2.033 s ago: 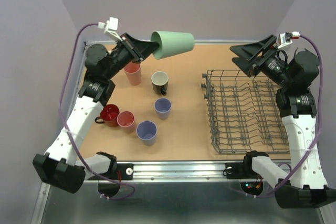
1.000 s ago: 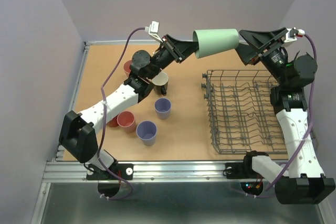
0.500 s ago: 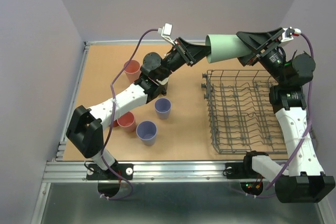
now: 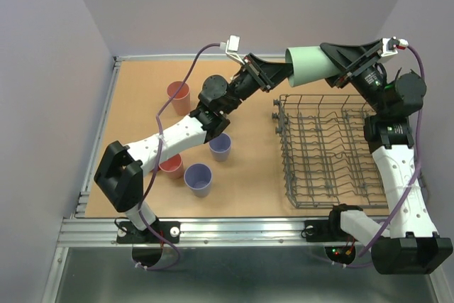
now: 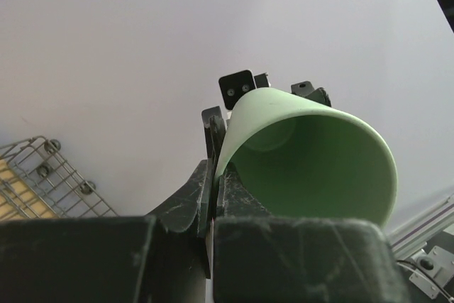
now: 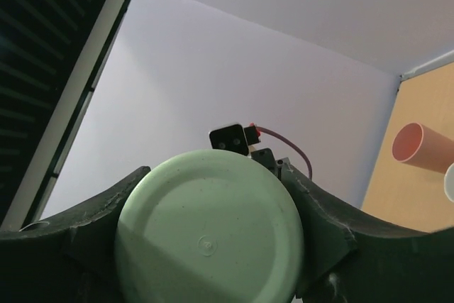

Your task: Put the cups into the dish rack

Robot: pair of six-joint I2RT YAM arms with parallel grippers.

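Note:
A sage-green cup (image 4: 307, 64) hangs on its side in the air above the far left corner of the dish rack (image 4: 333, 154). My left gripper (image 4: 282, 74) is shut on its rim, one finger (image 5: 186, 193) outside the wall and one inside the green cup (image 5: 312, 161). My right gripper (image 4: 330, 62) is shut on the cup's base (image 6: 209, 235), with a finger (image 6: 323, 214) pressed against each side. Two pink cups (image 4: 179, 95) (image 4: 171, 164) and two lavender cups (image 4: 220, 146) (image 4: 198, 179) stand on the table at the left. The two mugs are hidden.
The wire rack fills the right half of the table, and a corner of it (image 5: 42, 175) shows in the left wrist view. My left arm (image 4: 177, 136) stretches diagonally over the standing cups. A pink cup (image 6: 418, 143) shows at the right in the right wrist view.
My left arm has carried the green cup to the right into the right gripper. The right gripper's jaws have closed on the cup's base.

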